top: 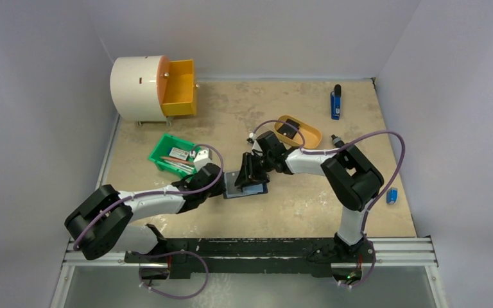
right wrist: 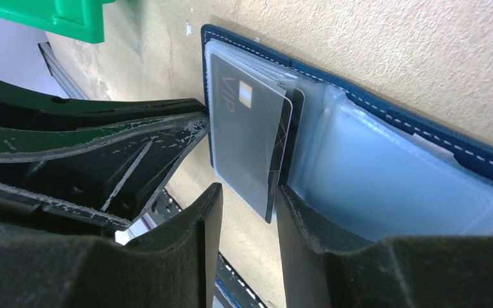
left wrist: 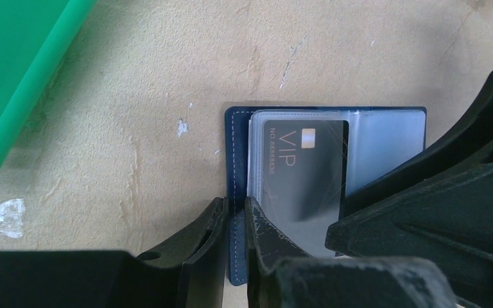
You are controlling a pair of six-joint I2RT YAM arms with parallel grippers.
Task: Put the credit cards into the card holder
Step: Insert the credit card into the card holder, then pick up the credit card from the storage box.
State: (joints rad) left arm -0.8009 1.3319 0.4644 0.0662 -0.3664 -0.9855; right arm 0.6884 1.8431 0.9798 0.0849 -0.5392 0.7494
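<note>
The navy card holder (top: 247, 188) lies open on the table, its clear sleeves (right wrist: 391, 186) facing up. A grey VIP credit card (left wrist: 302, 173) sits partly inside the left sleeve, with a dark card edge showing behind it in the right wrist view. My left gripper (left wrist: 235, 218) is shut on the holder's stitched left edge (left wrist: 237, 128). My right gripper (right wrist: 249, 205) is open around the card's (right wrist: 247, 138) free lower corner. That corner rests against the right finger, and a gap separates it from the left finger. In the top view the two grippers meet over the holder.
A green bin (top: 173, 154) with small items stands left of the holder. A mustard oval tray (top: 300, 131) sits behind the right arm. At the back left is a white drum with an orange drawer (top: 154, 86). Blue objects lie at the back right (top: 336, 102) and right (top: 392, 196).
</note>
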